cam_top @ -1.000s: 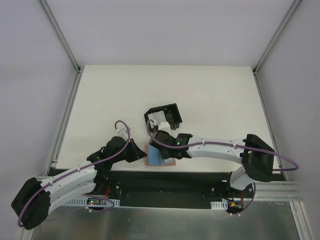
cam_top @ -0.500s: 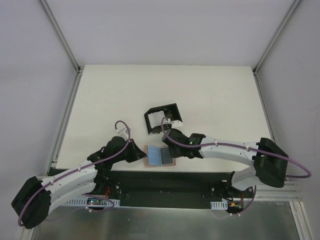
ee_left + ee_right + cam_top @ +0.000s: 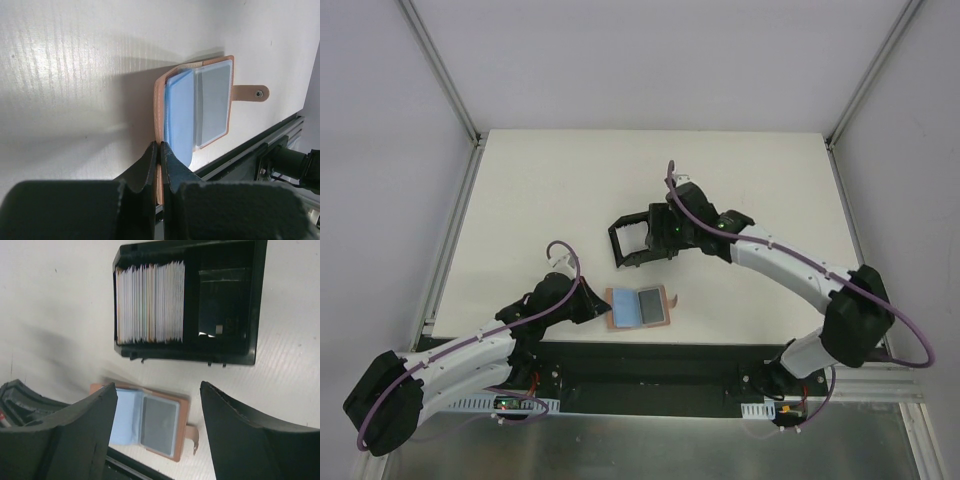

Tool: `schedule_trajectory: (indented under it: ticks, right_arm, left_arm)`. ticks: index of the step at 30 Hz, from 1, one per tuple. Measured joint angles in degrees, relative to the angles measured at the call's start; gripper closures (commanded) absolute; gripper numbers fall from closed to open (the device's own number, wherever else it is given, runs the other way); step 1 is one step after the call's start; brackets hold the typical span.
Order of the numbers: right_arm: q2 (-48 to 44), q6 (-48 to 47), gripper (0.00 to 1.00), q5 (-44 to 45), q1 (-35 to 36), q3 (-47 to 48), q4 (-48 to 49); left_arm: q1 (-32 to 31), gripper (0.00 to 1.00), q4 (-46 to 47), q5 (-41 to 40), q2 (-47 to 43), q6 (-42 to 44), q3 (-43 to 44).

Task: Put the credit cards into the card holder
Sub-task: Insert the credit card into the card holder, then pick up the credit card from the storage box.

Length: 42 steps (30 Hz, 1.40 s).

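The tan card holder (image 3: 663, 297) lies open near the table's front edge. A light blue credit card (image 3: 625, 308) fills its left half and a grey one (image 3: 651, 306) its right half. In the left wrist view the blue card (image 3: 179, 115) bulges up beside the grey card (image 3: 214, 106). My left gripper (image 3: 160, 149) is shut on the holder's tan left edge (image 3: 159, 100). My right gripper (image 3: 665, 232) hovers open over the black box, holding nothing. Its wrist view shows the holder (image 3: 182, 426) below and between the spread fingers (image 3: 95, 415).
A black box frame (image 3: 618, 242) stands behind the holder, with a stack of white cards (image 3: 150, 302) on edge in one compartment. The holder's strap with a snap (image 3: 251, 93) points right. The table's front edge and a metal rail (image 3: 650, 352) run just below the holder.
My right gripper has lifted off the card holder, swung back over the black box and opened wide. The blue card bulges up in the holder. My left gripper has kept its grip.
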Motion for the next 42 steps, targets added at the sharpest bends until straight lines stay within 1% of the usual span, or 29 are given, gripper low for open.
schedule_trajectory:
  ticks: [6, 13, 19, 26, 28, 35, 40, 42]
  right_arm:
    - [12.31, -2.78, 0.25, -7.82, -5.20, 6.49, 2.47]
    - [23.43, -4.59, 0.22, -13.55, -8.26, 12.37, 3.15]
    - [28.33, -5.22, 0.21, -17.27, -9.57, 17.18, 3.28]
    - [30.60, -5.46, 0.21, -20.31, -10.10, 18.03, 3.43]
    - [31.15, -5.46, 0.22, -21.29, -10.21, 18.23, 3.50]
    - [31.47, -5.22, 0.34, -24.68, -11.21, 18.27, 3.82]
    - [31.47, -4.87, 0.41, -26.36, -12.13, 18.27, 5.07]
    - [31.45, -4.76, 0.46, -26.64, -12.35, 18.25, 5.33]
  left_arm:
    - [0.00, 1.00, 0.00, -1.11, 0.00, -0.02, 0.00]
    - [0.00, 1.00, 0.00, -1.07, 0.00, 0.00, 0.00]
    - [0.00, 1.00, 0.02, -1.05, 0.11, 0.00, 0.00]
    - [0.02, 1.00, 0.02, -1.05, 1.68, 0.09, 0.20]
    - [0.02, 1.00, 0.02, -1.01, 2.16, 0.33, 0.57]
    - [0.02, 1.00, 0.20, -0.98, 2.58, 0.46, 0.98]
    - [0.02, 1.00, 0.17, -0.98, 2.58, 0.46, 1.03]
    - [0.02, 1.00, 0.20, -0.98, 2.58, 0.46, 1.09]
